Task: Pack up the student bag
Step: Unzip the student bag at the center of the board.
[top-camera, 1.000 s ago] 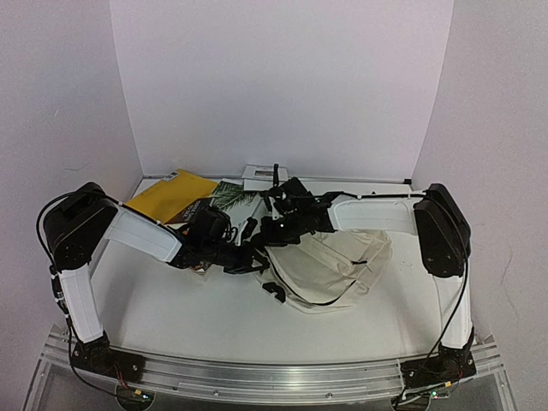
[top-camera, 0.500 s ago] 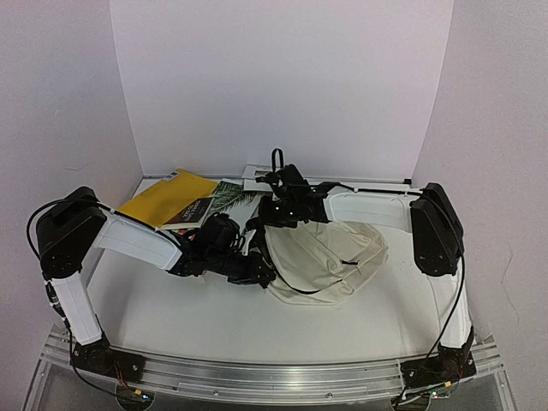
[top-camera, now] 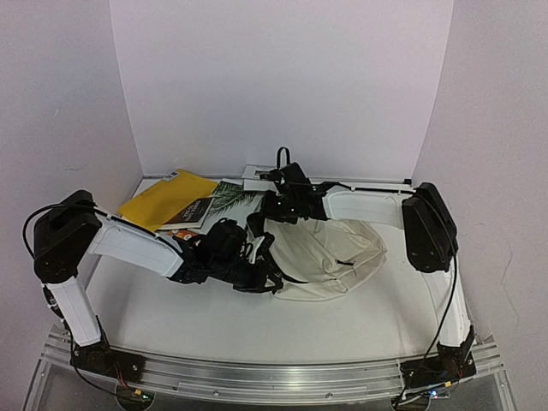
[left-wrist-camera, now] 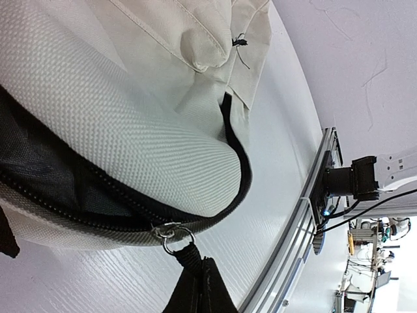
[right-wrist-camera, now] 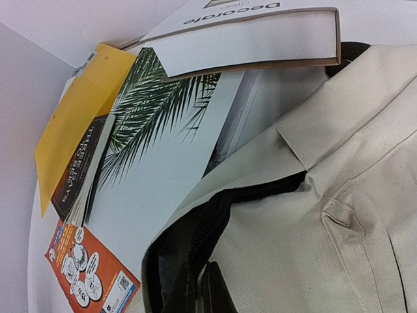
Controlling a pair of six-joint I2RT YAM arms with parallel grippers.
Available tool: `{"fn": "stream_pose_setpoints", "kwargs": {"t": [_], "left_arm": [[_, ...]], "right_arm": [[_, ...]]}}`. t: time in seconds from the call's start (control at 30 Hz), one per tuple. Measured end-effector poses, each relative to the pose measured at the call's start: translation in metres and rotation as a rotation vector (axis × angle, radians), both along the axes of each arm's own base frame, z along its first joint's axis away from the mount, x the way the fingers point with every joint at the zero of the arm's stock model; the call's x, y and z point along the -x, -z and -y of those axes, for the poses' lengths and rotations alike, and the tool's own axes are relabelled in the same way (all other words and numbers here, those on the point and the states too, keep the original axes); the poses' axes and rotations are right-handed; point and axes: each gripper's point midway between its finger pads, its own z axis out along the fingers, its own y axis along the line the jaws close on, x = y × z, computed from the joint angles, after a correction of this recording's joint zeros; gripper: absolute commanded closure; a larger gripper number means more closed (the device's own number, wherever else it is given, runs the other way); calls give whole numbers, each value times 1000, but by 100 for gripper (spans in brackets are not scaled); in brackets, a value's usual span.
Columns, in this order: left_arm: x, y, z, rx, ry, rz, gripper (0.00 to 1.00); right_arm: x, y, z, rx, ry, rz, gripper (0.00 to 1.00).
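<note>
1. desk (top-camera: 171,317): white, all items carried on it.
2. student bag (top-camera: 330,257): cream, laid centre-right, mouth partly unzipped and turned toward the books, dark lining exposed.
3. books (top-camera: 184,201): fanned out behind-left, just beside the mouth, not yet packed.
4. right claw (top-camera: 272,214): closed on the bag's far rim.
5. left claw (top-camera: 267,278): pinched on the zipper pull (left-wrist-camera: 195,287), near side.

Handling advised: the rim is best held taut while the pull is drawn along its track, so that the mouth is widened for the largest book.

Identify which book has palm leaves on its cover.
The white book lying between the yellow one and the bag; the Decorate book overlaps its far end. No other cover shows leaves.
</note>
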Motion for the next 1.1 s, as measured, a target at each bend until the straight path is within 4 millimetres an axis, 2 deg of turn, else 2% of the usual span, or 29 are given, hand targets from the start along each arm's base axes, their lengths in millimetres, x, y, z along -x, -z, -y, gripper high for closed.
{"fn": "stream_pose_setpoints", "kwargs": {"t": [0.03,0.1,0.17,0.27,0.37,0.43,0.5,0.57,0.6,0.67,0.73,0.8,0.83,0.9,0.93,0.97,1.03,1.1], "left_arm": [[0,0,0,-1,-2,0,86],[1,1,-1,-7,-1,-8,66],[5,3,-2,-19,2,-11,52],[8,-3,-7,-24,-10,7,41],[8,-19,-19,-25,-47,31,36],[5,-28,-24,-22,-68,50,34],[-5,-42,-34,-15,-111,68,32],[-16,-46,-42,-13,-147,64,32],[-23,-47,-48,-15,-171,59,31],[-40,-47,-60,-19,-224,49,31],[-54,-45,-71,-24,-272,33,32],[-63,-45,-77,-22,-304,20,32],[-66,-43,-79,-22,-315,11,32],[-70,-41,-78,-23,-326,-3,32],[-74,-37,-75,-24,-333,-19,32],[-76,-34,-74,-27,-338,-32,32],[-80,-28,-71,-30,-342,-51,32],[-82,-24,-69,-32,-340,-62,32]], "right_arm": [[0,0,0,-3,-4,-1,86],[-1,-1,-1,-5,-14,4,68],[-4,-5,-2,-15,-21,21,49],[1,-11,6,-9,-38,35,35],[18,-25,23,10,-63,46,28],[28,-37,31,6,-75,54,29],[50,-71,47,-29,-99,84,34],[65,-87,56,-61,-123,96,39],[74,-93,60,-74,-138,93,45],[97,-99,66,-112,-182,76,50],[116,-91,65,-126,-219,39,52],[144,-65,56,-115,-269,-33,55],[165,-48,49,-99,-305,-79,55],[189,-30,42,-79,-342,-132,57],[216,-12,33,-50,-384,-184,58],[234,-2,26,-36,-413,-215,58],[250,7,18,-21,-433,-233,59],[255,17,15,-2,-425,-243,62]]}}
